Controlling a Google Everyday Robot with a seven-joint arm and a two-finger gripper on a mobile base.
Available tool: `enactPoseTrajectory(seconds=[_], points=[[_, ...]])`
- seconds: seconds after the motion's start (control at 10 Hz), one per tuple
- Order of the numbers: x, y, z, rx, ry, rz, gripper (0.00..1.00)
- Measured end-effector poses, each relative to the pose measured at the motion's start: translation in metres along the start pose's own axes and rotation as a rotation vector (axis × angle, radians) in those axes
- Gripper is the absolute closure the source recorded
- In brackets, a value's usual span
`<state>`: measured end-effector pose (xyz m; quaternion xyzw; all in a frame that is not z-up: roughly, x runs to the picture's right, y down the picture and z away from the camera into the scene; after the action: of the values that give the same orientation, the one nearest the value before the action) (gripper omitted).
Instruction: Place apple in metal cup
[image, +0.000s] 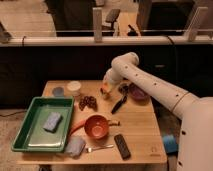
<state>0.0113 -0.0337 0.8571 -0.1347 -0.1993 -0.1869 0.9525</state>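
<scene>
My gripper hangs just above the back middle of the table, right of the dark red lumpy cluster. It is shut on the apple, a small orange-yellow fruit at its tip. The metal cup, a pale short cylinder, stands upright at the back left of the table, about a hand's width left of the gripper. The apple is clear of the cup.
A grey round object sits left of the cup. A green tray holds a blue sponge. Also on the table are an orange-red bowl, a purple bowl, a black utensil, a remote and a grey cloth.
</scene>
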Motion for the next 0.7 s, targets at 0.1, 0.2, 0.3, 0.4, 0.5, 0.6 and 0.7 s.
enactPoseTrajectory(seconds=[0.1,0.2,0.3,0.4,0.5,0.6,0.7], points=[[0.0007,-0.0018,0.0003,0.003,-0.003,-0.003,1.0],[0.0025,-0.0038,0.0012,0.009,-0.009,-0.007,1.0],[0.0026,-0.0053,0.0017,0.013,-0.014,-0.009,0.98],[0.0023,-0.007,0.0027,0.017,-0.021,-0.012,0.92],[0.0021,-0.0086,0.0033,0.02,-0.025,-0.016,0.82],[0.0026,-0.0095,0.0036,0.024,-0.028,-0.017,0.7],[0.0031,-0.0099,0.0038,0.026,-0.028,-0.017,0.62]])
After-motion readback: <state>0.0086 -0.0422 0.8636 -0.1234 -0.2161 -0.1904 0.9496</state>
